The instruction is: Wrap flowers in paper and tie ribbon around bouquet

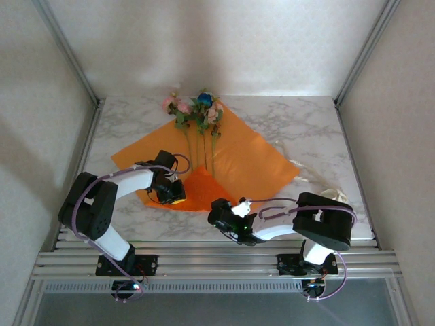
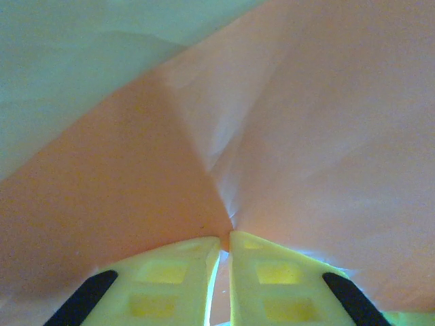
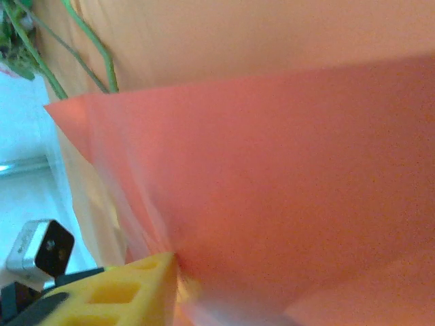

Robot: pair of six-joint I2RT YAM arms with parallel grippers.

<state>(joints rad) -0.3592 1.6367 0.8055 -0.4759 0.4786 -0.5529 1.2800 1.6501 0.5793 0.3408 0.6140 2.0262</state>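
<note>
Paper (image 1: 255,159) flat on table (image 1: 312,125), near corner folded over. Flowers (image 1: 198,115) on it, stems pointing toward arms. Left gripper (image 2: 225,236) jaws pinch fold. Right gripper (image 1: 219,208) at fold's right edge, jaws unclear. Left arm nearer stems.

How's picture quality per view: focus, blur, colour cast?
Top external: soft even light, sharp, dim shadow on the back wall. Left wrist: thin orange wrapping paper too close, washed out, soft. Right wrist: paper smeared beside the yellow finger, bluish table cast.
</note>
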